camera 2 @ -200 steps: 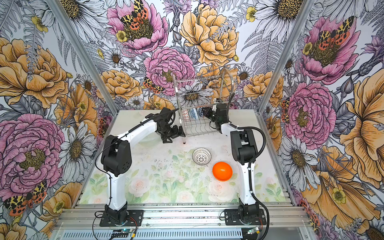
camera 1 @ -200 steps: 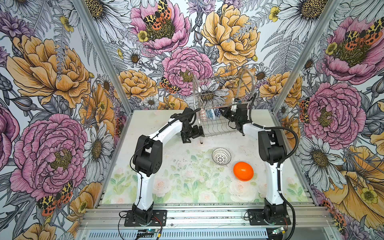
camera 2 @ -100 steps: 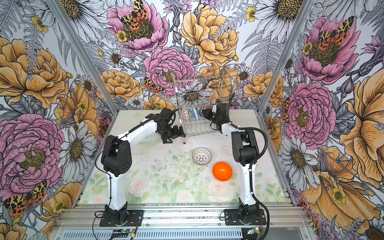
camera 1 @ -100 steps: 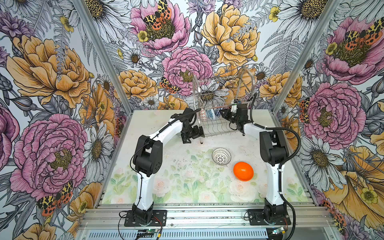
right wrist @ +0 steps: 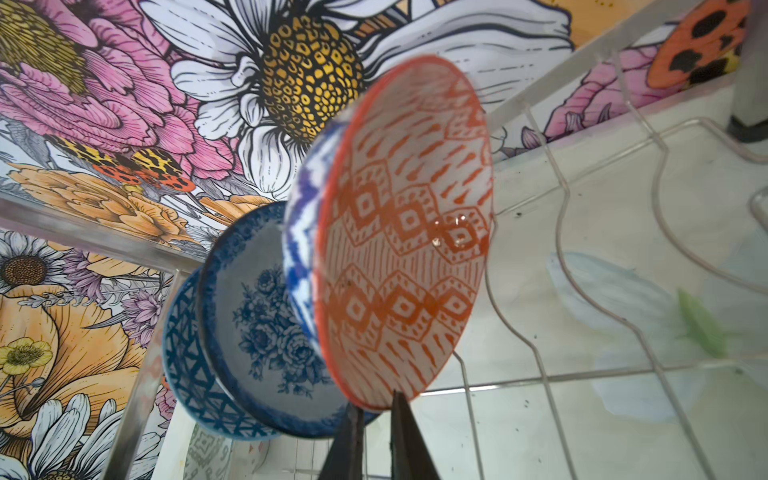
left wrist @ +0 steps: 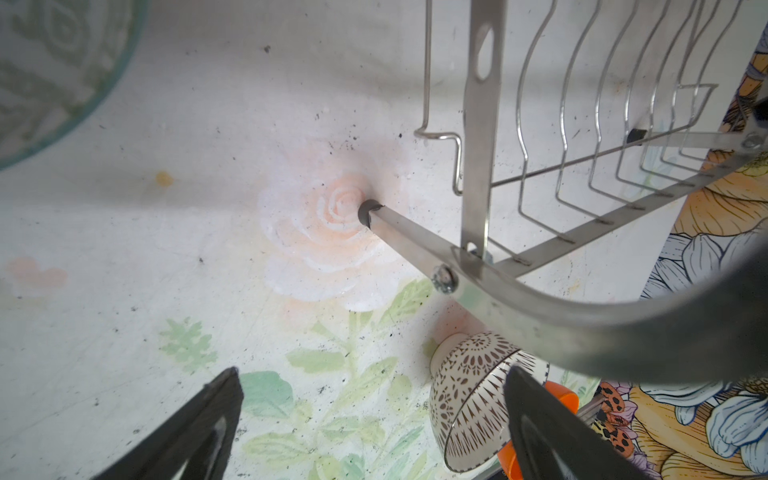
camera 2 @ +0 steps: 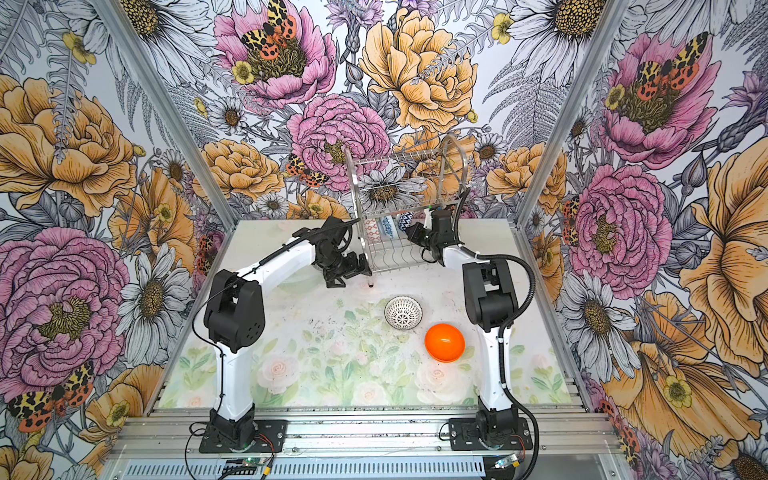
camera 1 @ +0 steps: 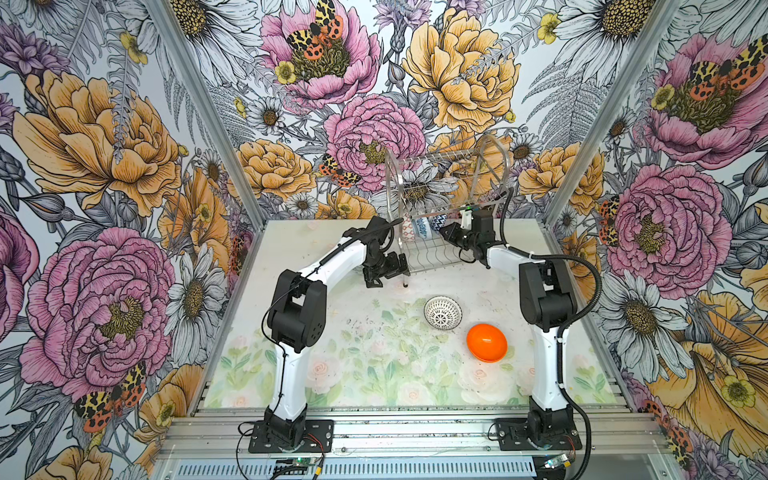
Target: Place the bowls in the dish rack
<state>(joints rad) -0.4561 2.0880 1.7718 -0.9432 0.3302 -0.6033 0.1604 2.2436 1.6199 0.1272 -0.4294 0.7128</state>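
Orange-and-white patterned ceramic bowl [right wrist: 407,249] stood on edge in lower tier of shiny steel wire dish rack [left wrist: 482,166] (rim pinched by right gripper [right wrist: 374,399]), left gripper [left wrist: 372,374] held wide open beside rack leg.

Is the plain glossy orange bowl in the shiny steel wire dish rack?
No, the orange bowl lies on the floral table, clear of the dish rack.

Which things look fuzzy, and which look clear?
Right wrist view: the orange-white bowl looks soft, the wall flower behind crisp. Left wrist view: the grey-green bowl and the near arch of the dish rack are smeary. Both top views: the plain orange bowl is sharp.
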